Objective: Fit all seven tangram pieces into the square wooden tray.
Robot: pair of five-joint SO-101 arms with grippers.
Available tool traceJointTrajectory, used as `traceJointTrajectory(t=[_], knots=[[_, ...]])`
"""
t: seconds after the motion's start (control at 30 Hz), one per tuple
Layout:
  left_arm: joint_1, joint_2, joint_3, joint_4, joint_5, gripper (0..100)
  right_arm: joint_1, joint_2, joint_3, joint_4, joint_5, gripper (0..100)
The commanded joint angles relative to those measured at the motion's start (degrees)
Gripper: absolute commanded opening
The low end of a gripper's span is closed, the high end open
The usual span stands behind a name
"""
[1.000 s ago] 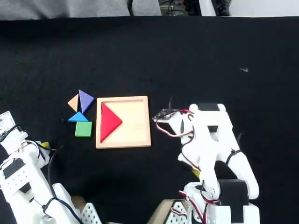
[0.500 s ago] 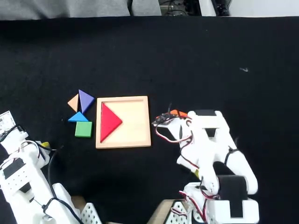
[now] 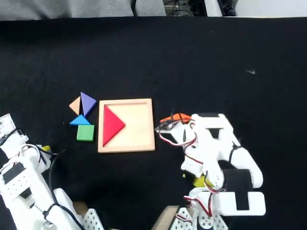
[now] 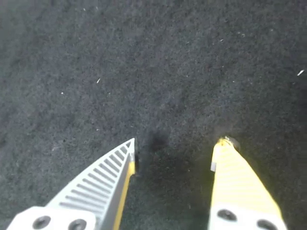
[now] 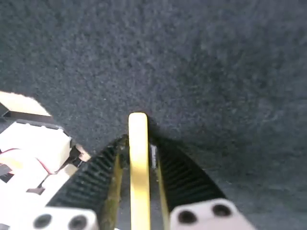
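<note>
Beside the wooden tray [image 3: 126, 149], right arm [image 3: 211, 139] folded, right pincer [image 5: 138, 140] tight on a yellow piece [image 5: 138, 123]; left pincer [image 4: 178, 142] spread.

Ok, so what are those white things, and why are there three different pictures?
The white things are two robot arms, the left arm and the right arm. One picture looks down from above at the black table. The other two come from little cameras on each arm's wrist, so you see each claw close up.

On the table sits a square wooden tray with a red triangle inside. Beside it lie a tan triangle, a purple triangle, a blue triangle and a green square. An orange piece peeks out by the right arm.

The left claw is open over bare cloth. The right claw is squeezing a thin yellow piece, seen edge-on.
</note>
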Motion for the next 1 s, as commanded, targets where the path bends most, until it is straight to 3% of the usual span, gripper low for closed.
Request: traceJointTrajectory(t=[0.0, 0.2, 0.4, 0.63, 0.97], knots=[[0.57, -0.44, -0.31, -0.88, 0.09, 26, -1.14, -0.04, -7.34, 3.6, 0.44, 1.0], [0.57, -0.44, -0.31, -0.88, 0.09, 26, -5.71, 0.48, -29.58, 16.09, 0.35, 1.0], [0.57, -0.44, -0.31, -0.62, 0.09, 26, -21.45, 4.53, -46.11, 21.63, 4.22, 1.0], [-1.19, -0.44, -0.84, 0.62, 0.09, 26, -35.96, 25.27, -63.6, 23.56, 4.48, 1.0], [-1.71, -0.44, -1.1, 0.7, 0.09, 26, -40.88, 40.57, -80.48, 25.58, 5.54, 1.0]])
